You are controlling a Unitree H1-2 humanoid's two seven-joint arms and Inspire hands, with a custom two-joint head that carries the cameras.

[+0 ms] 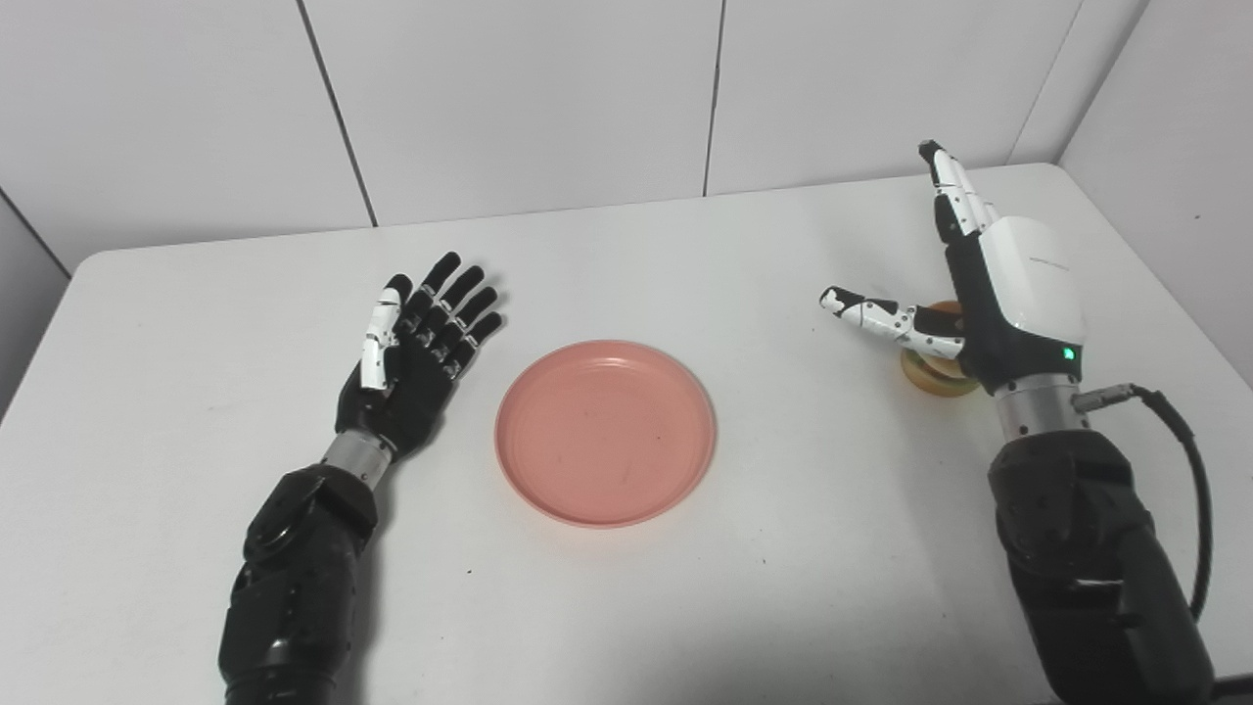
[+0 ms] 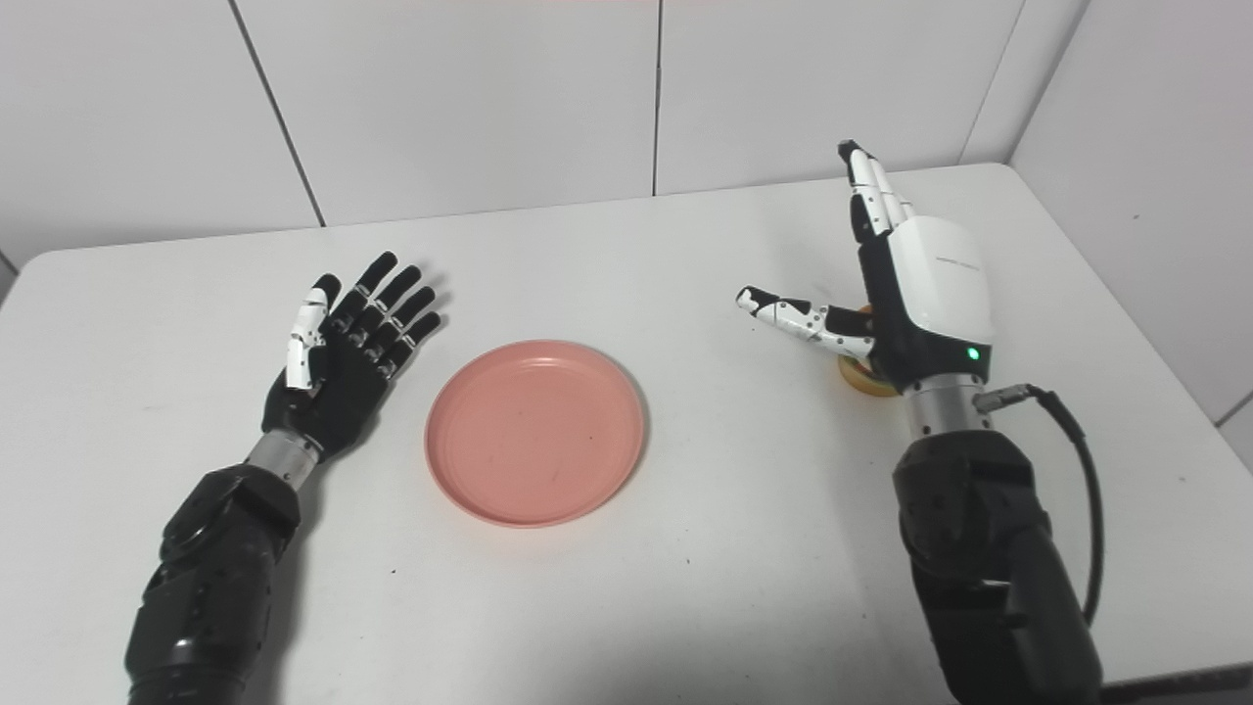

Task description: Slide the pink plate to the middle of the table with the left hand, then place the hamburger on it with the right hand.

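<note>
White panelled walls behind, dark seams between the panels; the white table [image 1: 685,255] fills my view, its rounded far corners at 11 and 1 o'clock.

At 9 o'clock, my left hand [image 1: 416,357] lies palm up on the tabletop, fingers spread and straight, holding nothing. It sits just beside the pink plate [image 1: 605,433], not touching it.

The pink plate rests flat near the middle of the table, a little toward 6 o'clock. Nothing in it but a few dark specks.

At 3 o'clock, my right hand [image 2: 905,284] stands on edge, fingers straight and pointing to 12, thumb [image 2: 798,319] stuck out toward 9. Fingers together, gripping nothing. Behind its palm I see part of the hamburger [image 1: 938,375]: tan bun edge, mostly hidden by the hand. I cannot tell whether the palm touches it.

There is small grey lettering on the white back shell of the right hand, too small to read. A green light glows by the wrist. A black cable [image 1: 1189,460] loops off the right wrist toward 5 o'clock.
</note>
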